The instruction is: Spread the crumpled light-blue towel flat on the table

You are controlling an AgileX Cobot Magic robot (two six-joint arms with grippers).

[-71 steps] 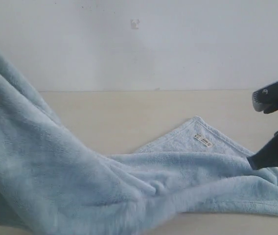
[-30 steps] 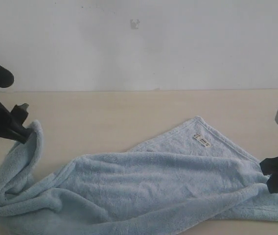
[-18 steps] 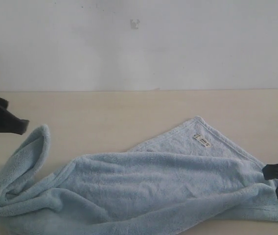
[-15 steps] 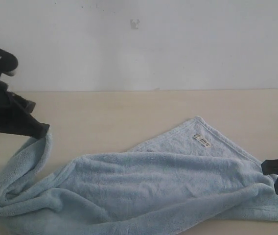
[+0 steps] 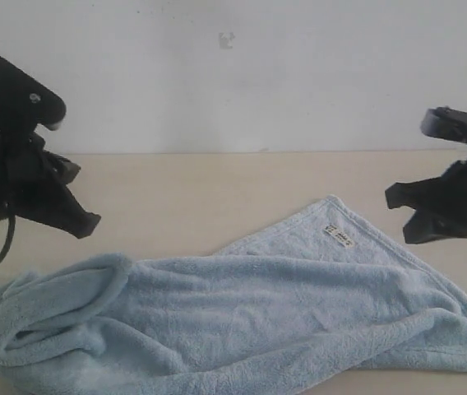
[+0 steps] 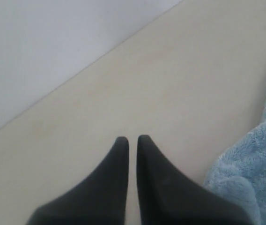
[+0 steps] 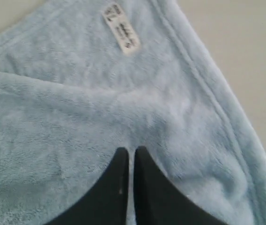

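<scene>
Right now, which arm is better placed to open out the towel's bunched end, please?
Left, probably: the left hand hangs near the towel where it is rolled up; the right hand is over the flatter end.

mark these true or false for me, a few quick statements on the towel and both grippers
1. The left gripper is shut and empty, clear of the towel. True.
2. The right gripper is clamped on the towel's hem. False: it is shut on nothing and hangs above the towel.
3. The towel lies fully flat on the table. False: its end on the left arm's side is bunched and folded over.
4. The white tag faces up near the towel's far corner. True.
</scene>
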